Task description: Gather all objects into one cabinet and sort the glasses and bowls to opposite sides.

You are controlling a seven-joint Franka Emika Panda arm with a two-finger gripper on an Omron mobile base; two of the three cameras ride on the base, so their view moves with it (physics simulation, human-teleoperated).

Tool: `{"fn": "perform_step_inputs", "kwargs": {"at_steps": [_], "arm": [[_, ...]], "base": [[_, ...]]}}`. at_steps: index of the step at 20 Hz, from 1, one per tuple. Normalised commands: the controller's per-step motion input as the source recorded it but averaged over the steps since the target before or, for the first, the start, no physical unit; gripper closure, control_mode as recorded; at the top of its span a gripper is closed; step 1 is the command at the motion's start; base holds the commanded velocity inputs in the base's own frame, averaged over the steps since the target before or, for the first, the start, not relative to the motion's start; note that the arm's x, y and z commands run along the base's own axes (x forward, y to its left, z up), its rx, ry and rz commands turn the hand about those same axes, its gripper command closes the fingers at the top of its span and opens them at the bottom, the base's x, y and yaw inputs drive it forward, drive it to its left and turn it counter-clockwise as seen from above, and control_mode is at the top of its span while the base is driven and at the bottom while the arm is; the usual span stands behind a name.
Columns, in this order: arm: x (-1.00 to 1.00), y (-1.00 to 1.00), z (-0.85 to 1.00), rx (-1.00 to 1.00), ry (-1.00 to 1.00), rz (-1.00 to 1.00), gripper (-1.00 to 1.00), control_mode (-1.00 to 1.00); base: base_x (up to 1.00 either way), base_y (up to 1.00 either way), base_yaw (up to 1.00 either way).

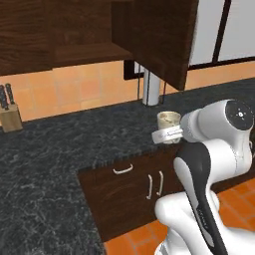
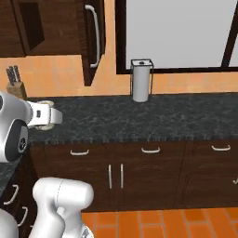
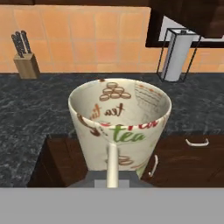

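1. My gripper (image 3: 112,173) is closed on the handle of a small cream cup with printed tea lettering (image 3: 119,124), held upright above the dark speckled counter (image 1: 60,149).
2. Fingertips hidden behind the cup wall.
3. Open dark brown wood wall cabinet (image 1: 149,35) above, ahead; its top is cut off.

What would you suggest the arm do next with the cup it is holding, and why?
Probably lift the cream cup up and left toward the open cabinet. The gripper is shut on its handle, the cup is held above the counter, and the cabinet's shelf sits higher, with its door swung open.
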Motion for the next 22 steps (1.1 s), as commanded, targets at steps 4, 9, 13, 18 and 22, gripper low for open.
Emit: {"fn": "perform_step_inputs", "kwargs": {"at_steps": [4, 9, 13, 18, 22], "arm": [[0.00, 0.00, 0.00, 0.00, 0.00, 0.00, 1.00, 1.00], [0.00, 0.00, 0.00, 0.00, 0.00, 0.00, 1.00, 1.00], [0.00, 0.00, 0.00, 0.00, 0.00, 0.00, 1.00, 1.00], [0.00, 0.00, 0.00, 0.00, 0.00, 0.00, 1.00, 1.00], [0.00, 0.00, 0.00, 0.00, 0.00, 0.00, 1.00, 1.00]], "base": [[-0.95, -0.36, -0.41], [-0.60, -0.51, -0.54], [0.10, -0.47, -0.77], [0.29, -0.40, -0.75], [0.43, -0.25, -0.73]]}}
